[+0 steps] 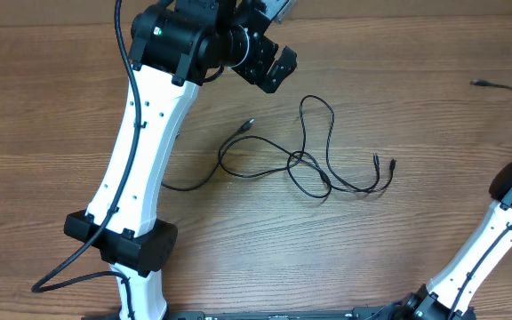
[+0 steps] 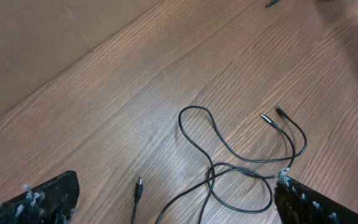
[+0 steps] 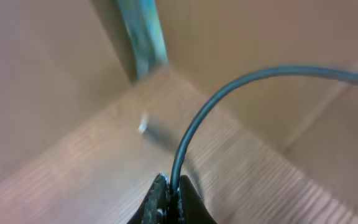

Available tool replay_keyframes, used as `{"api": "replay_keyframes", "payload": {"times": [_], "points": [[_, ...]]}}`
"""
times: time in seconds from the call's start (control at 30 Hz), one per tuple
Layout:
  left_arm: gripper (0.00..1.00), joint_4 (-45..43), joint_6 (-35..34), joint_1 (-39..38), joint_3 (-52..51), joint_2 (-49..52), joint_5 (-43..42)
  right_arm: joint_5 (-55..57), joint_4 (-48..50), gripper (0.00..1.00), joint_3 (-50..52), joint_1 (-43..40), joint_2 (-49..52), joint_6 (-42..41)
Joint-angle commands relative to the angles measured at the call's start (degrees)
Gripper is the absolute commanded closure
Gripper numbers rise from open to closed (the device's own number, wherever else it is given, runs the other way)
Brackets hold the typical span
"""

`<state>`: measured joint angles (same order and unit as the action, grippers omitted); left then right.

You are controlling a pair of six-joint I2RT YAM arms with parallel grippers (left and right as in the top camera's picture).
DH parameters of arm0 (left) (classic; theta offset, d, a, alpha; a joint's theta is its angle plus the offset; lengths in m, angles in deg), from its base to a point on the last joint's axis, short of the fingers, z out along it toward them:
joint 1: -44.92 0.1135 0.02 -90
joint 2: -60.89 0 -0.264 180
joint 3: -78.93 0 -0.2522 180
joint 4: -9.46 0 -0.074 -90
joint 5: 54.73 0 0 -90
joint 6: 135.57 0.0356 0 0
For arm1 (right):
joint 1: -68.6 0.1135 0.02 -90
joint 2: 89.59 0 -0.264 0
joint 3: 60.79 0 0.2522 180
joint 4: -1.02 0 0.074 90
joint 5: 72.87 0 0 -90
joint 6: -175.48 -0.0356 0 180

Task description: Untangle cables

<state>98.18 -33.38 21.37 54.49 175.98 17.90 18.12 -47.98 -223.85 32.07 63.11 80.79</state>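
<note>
Table (image 1: 52, 124): bare wood, knot at its middle.

Left arm (image 1: 140, 151): reaches from the near edge across to the far side, so its wrist camera looks back down on the knot. Left gripper (image 1: 276, 67) hovers above and beyond the cables, touching nothing. Its fingers (image 2: 39, 199) are spread wide with the knot framed between them, which reads as a lineup for a pick.

Right arm (image 1: 500, 236): at the right edge, well apart from the knot. Right gripper (image 3: 169, 202) is pinched together on a dark cord (image 3: 188, 134) that arcs up and off to the right (possibly the stray cable (image 1: 505, 87) at the far right; cannot confirm). It is swinging fast, about to let that cord go.

Cables (image 1: 300, 160): thin black loops crossing at one spot, with one tall loop toward the far side and a tail running left toward the left arm.

Two plugs (image 2: 265, 117) lie side by side right of the knot. A single plug (image 2: 138, 185) lies free at the left and looks like the easiest end to draw out.
</note>
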Motion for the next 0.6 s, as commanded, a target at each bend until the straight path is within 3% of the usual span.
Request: {"api": "replay_keyframes", "payload": {"times": [0.0,0.03,0.07,0.1,0.13,0.27,0.33,0.4,0.57], "points": [[0.00,0.57,-0.61,-0.50,0.52,0.00,-0.72,-0.74,-5.79,0.96,-0.70,0.52,1.77,-1.51],[0.00,1.64,-0.55,-0.48,0.52,0.00,-0.63,-1.14,-8.90,0.96,-0.70,0.70,2.38,-1.49],[0.00,2.32,-0.55,-0.48,0.52,0.00,-0.63,-1.16,-10.47,0.88,-0.70,0.92,2.38,-1.49],[0.00,2.84,-0.55,-0.48,0.52,0.00,-0.63,-1.18,-11.54,0.34,-0.79,1.07,2.23,-1.49],[0.00,3.52,-0.55,-0.48,0.52,0.00,-0.63,-1.38,-12.98,0.00,-0.83,1.38,1.70,-1.49],[0.00,4.52,0.04,-0.48,0.52,0.00,-0.66,-4.92,-12.94,0.00,-8.20,4.48,-5.18,-1.29],[0.00,5.40,0.07,-0.50,0.52,0.00,-0.66,-13.60,-12.61,0.00,-14.86,5.44,-9.07,-1.55],[0.00,7.23,0.39,-0.48,0.52,0.00,-0.63,-24.85,-10.14,0.00,-17.73,1.90,-10.69,-10.60],[0.00,8.83,2.08,-0.48,0.52,0.00,-0.63,-27.43,-13.92,0.00,-14.03,-3.50,-9.03,-19.28]]}}
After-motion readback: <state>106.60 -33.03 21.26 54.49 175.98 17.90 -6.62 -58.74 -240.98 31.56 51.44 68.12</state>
